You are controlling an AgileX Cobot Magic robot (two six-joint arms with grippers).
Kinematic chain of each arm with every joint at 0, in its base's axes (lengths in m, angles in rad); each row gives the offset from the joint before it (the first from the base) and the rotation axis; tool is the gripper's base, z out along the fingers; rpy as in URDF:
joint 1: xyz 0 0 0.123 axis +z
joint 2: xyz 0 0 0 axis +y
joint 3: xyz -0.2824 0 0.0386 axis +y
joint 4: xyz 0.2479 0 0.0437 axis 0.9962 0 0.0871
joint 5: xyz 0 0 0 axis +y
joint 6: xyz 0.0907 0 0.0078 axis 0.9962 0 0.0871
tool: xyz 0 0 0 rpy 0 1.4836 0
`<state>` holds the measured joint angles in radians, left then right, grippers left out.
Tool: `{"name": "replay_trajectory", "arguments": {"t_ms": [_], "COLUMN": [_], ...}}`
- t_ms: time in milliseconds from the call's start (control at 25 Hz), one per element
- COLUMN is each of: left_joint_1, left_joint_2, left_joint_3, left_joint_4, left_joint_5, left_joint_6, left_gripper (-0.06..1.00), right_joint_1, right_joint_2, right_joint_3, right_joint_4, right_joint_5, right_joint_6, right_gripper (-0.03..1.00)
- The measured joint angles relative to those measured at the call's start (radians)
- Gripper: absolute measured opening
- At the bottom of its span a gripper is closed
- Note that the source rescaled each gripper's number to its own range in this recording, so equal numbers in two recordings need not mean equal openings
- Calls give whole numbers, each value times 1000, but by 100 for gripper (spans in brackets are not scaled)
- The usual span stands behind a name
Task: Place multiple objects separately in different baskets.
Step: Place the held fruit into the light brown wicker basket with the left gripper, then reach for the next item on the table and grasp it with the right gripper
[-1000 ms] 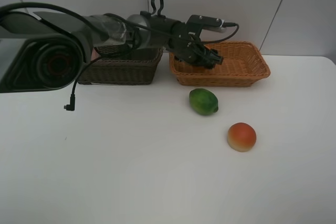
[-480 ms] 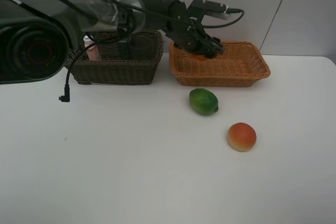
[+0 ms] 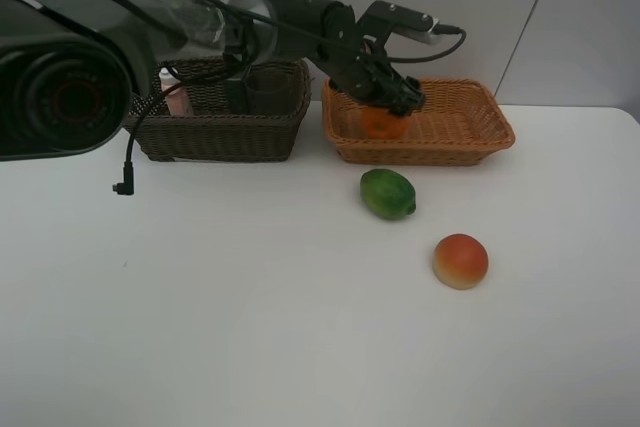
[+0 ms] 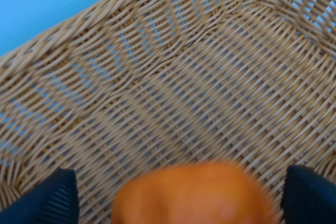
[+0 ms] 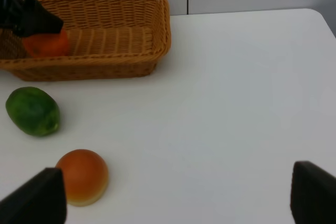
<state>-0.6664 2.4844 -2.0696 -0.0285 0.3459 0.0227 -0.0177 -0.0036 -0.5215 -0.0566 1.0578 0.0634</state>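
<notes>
My left gripper [image 3: 387, 99] reaches across into the light orange-tan basket [image 3: 470, 129] and stands open. The orange [image 3: 383, 123] lies in that basket just under it. In the left wrist view the blurred orange [image 4: 191, 195] sits between the dark fingertips [image 4: 59, 199] with a gap on each side, above the basket's woven floor [image 4: 184, 77]. The green fruit [image 3: 387, 193] and the red-orange peach-like fruit [image 3: 460, 260] lie on the table in front. My right gripper [image 5: 173, 198] is open and holds nothing. It looks over the peach-like fruit [image 5: 82, 176], green fruit [image 5: 32, 110] and orange [image 5: 46, 44].
The dark brown basket [image 3: 220, 137] stands left of the light one, with a pink white-capped bottle [image 3: 177, 97] and other items half hidden behind the arm. A cable with a plug [image 3: 121, 187] hangs from the left arm. White table all around; wall behind.
The left gripper lifted slightly and opened wider over the light basket. The orange, hidden in the jaws before, now shows beneath them in the basket.
</notes>
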Motion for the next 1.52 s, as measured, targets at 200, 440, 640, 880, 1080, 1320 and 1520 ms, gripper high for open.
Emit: {"name": "replay_trajectory", "arguments": {"t_ms": [200, 440, 640, 880, 1080, 1320, 1520], "left_joint_1": [0, 0, 0, 56, 188, 418, 590], "left_joint_2": [-1, -84, -236, -493, -766, -1133, -1398], "left_joint_3": [0, 0, 8, 205, 522, 867, 1015], "left_joint_4": [0, -16, -28, -38, -36, -32, -28], "left_joint_5": [5, 178, 430, 495, 458, 451, 528], "left_joint_6": [15, 15, 15, 13, 13, 18, 89], "left_gripper": [100, 100, 100, 100, 100, 100, 100], "right_joint_1": [0, 0, 0, 0, 0, 0, 0], "right_joint_2": [0, 0, 0, 0, 0, 0, 0], "right_joint_3": [0, 0, 0, 0, 0, 0, 0], "right_joint_4": [0, 0, 0, 0, 0, 0, 0], "right_joint_5": [0, 0, 0, 0, 0, 0, 0], "right_joint_6": [0, 0, 0, 0, 0, 0, 0], "right_gripper": [79, 79, 79, 79, 79, 79, 79]}}
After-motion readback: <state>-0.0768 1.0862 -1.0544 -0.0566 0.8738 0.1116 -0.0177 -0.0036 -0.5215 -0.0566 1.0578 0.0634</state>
